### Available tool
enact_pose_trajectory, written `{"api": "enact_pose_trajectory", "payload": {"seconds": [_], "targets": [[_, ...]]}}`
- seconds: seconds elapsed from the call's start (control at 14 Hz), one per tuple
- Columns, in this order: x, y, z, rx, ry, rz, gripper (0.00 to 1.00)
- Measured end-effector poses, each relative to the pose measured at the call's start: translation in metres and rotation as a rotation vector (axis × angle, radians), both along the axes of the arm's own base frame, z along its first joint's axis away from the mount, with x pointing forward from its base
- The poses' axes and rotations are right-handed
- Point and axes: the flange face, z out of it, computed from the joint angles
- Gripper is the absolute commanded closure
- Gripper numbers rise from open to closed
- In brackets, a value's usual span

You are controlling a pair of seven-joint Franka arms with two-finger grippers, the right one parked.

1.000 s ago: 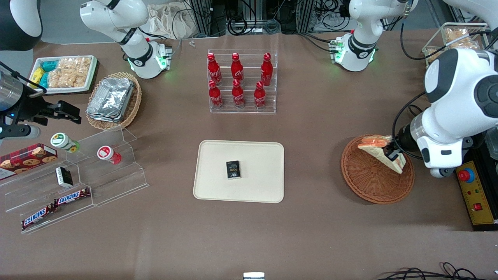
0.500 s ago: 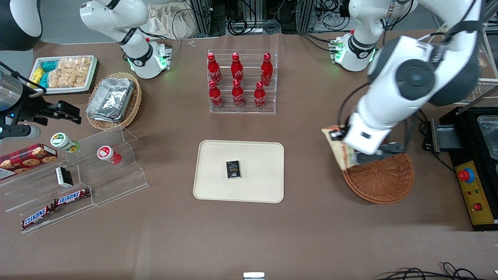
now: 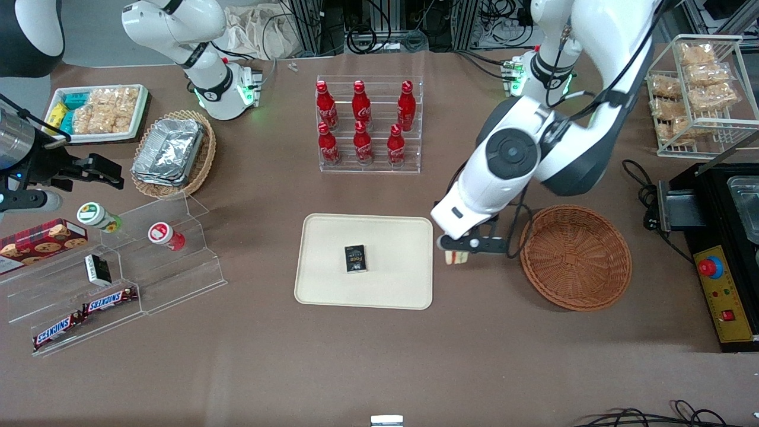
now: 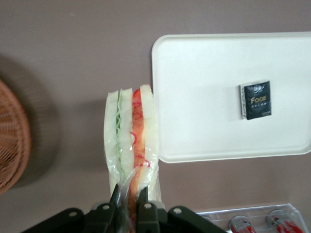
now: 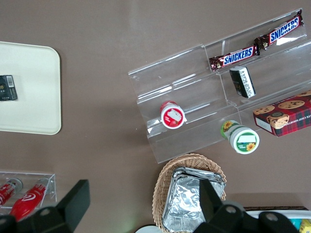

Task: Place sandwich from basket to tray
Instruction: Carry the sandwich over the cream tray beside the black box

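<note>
Left arm bent over tabletop [image 3: 533, 356], forearm slanting down, wrist between tray [image 3: 332, 284] and basket [image 3: 575, 258]. Pincer [image 3: 465, 244] above bare tabletop just beside tray edge, fingers [image 4: 142, 196] clamped on sandwich [image 4: 131, 141]. Sandwich hanging in air, apart from basket, not yet over tray. One sandwich, one tray, two baskets. One black packet [image 3: 355, 259] on tray. Six red bottles [image 3: 362, 121] in clear rack.

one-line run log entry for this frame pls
phase: carry | gripper: shut on wedge sandwich, at cream tray edge | reddish-brown wicker basket: empty | small black packet: on tray
</note>
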Motion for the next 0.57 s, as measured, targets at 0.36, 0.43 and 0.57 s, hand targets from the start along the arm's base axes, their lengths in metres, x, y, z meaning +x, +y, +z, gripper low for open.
{"api": "enact_pose_trajectory", "payload": {"seconds": [0.36,0.43,0.57], "targets": [[-0.004,-0.046,-0.078,-0.045,-0.002,-0.065,1.0],[-0.006,-0.05,-0.091,-0.047,0.006,-0.07,1.0],[-0.006,-0.055,-0.113,-0.051,0.008,-0.08,1.0]]}}
